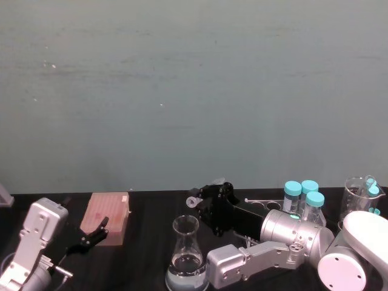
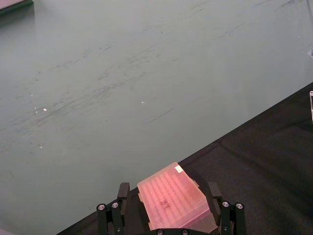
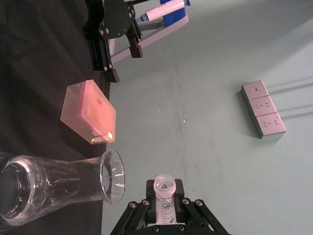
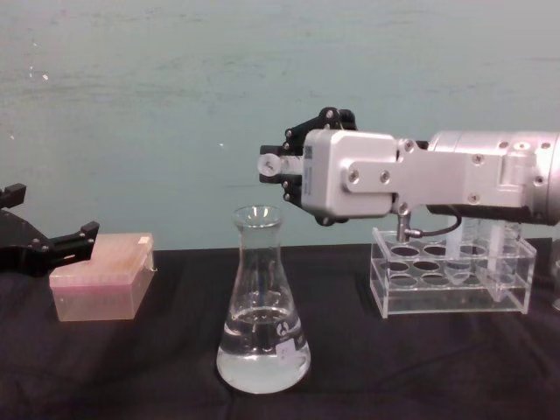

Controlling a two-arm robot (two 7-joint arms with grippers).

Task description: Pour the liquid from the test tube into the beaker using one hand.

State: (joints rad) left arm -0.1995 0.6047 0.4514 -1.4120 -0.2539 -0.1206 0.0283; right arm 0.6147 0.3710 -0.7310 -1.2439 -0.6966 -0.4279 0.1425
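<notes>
legible text: none | label (image 4: 286, 348) on beaker (image 4: 261, 289): too small; marks (image 3: 167, 211) on test tube (image 3: 164, 187): blurred

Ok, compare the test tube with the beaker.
The test tube is small and slim; the beaker is tall with a wide base. The test tube is held tipped sideways by the right pincer, above the beaker's mouth and apart from it; the beaker stands upright on the table. Liquid pools in the beaker; the test tube's contents are unclear. Both are clear.

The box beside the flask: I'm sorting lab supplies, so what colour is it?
The box is translucent pink with a paler base, clearest in the chest view.
</notes>
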